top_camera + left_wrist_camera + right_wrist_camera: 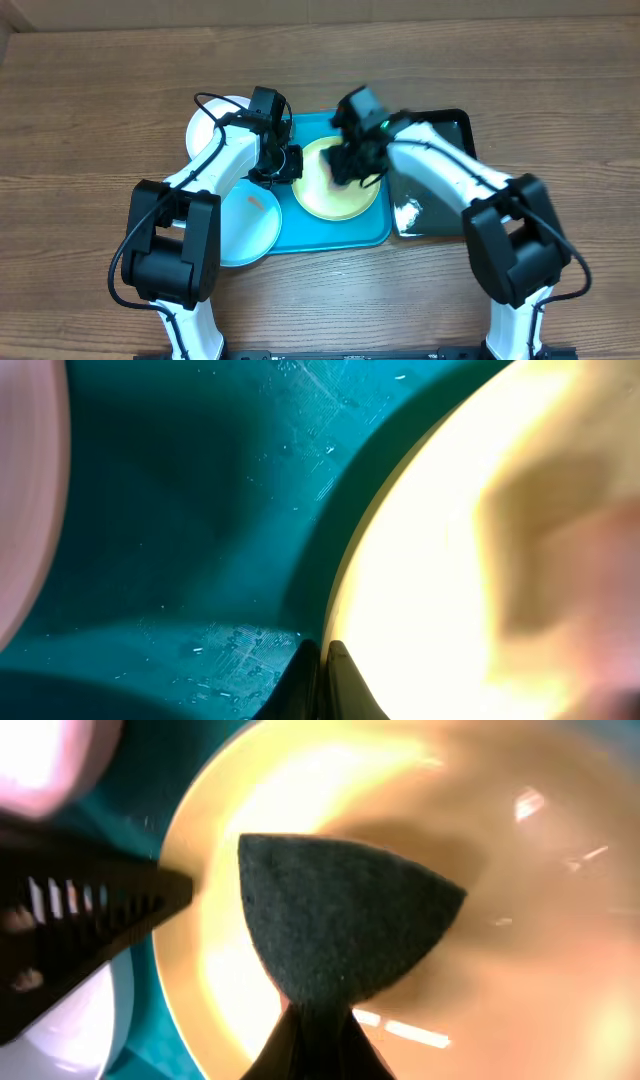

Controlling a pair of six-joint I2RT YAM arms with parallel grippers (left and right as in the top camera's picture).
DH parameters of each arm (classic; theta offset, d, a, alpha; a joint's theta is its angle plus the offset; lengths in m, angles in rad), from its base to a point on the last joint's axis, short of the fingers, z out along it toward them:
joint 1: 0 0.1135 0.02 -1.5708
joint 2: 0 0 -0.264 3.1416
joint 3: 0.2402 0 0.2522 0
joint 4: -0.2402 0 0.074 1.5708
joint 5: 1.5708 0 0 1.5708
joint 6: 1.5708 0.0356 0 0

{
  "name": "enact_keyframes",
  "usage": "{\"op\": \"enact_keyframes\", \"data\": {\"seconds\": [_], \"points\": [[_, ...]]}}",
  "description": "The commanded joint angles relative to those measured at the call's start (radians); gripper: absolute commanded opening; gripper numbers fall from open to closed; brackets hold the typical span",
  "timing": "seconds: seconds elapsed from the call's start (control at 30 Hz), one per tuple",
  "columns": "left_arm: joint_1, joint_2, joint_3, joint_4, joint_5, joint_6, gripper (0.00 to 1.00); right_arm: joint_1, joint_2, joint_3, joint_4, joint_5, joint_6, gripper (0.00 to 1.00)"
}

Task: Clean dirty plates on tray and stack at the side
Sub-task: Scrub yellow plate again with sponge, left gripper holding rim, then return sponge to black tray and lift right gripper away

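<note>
The glossy lime-rimmed plate [322,192] lay under the right gripper [315,1012], clamped on a dark pad [340,920]; left gripper [322,660], closed, at its rim.

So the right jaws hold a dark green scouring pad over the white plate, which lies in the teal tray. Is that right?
Not quite. The plate under the dark green scouring pad is the lime-green-rimmed plate, not a white one. The right jaws hold the pad over it, and it lies in the teal tray. The right wrist view shows this. In the overhead view the white plate sits at the tray's far left corner.
</note>
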Motion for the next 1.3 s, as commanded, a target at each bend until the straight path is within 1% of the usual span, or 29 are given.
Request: {"op": "enact_keyframes", "data": {"seconds": [0.0, 0.13, 0.27, 0.33, 0.43, 0.67, 0.83, 1.03, 1.17, 1.27], "points": [[-0.003, -0.005, 0.013, -0.002, -0.002, 0.023, 0.04, -0.085, -0.100, 0.092, -0.079, 0.017, -0.045, 0.04], [-0.003, -0.005, 0.013, -0.002, -0.002, 0.023, 0.05, -0.183, -0.154, 0.109, -0.196, 0.087, -0.051, 0.04], [-0.003, -0.005, 0.013, -0.002, -0.002, 0.023, 0.06, -0.280, -0.159, 0.101, -0.294, 0.134, -0.052, 0.04], [-0.003, -0.005, 0.013, -0.002, -0.002, 0.023, 0.06, -0.322, -0.159, 0.079, -0.316, 0.153, -0.055, 0.04], [-0.003, -0.005, 0.013, -0.002, -0.002, 0.023, 0.07, -0.358, -0.158, 0.036, -0.319, 0.175, -0.096, 0.04], [-0.003, -0.005, 0.013, -0.003, -0.002, 0.023, 0.07, -0.366, -0.158, -0.095, -0.283, 0.295, -0.101, 0.04], [-0.003, -0.005, 0.013, -0.002, -0.002, 0.023, 0.08, -0.365, -0.158, -0.145, -0.246, 0.294, -0.101, 0.04], [-0.003, -0.005, 0.013, -0.002, -0.002, 0.023, 0.09, -0.365, -0.157, -0.158, -0.238, 0.294, -0.100, 0.04], [-0.005, -0.005, 0.013, -0.002, -0.003, 0.023, 0.13, -0.365, -0.157, -0.158, -0.232, 0.294, -0.100, 0.04], [-0.010, -0.005, 0.013, -0.002, -0.003, 0.023, 0.18, -0.365, -0.157, -0.158, -0.229, 0.293, -0.100, 0.04]]}}
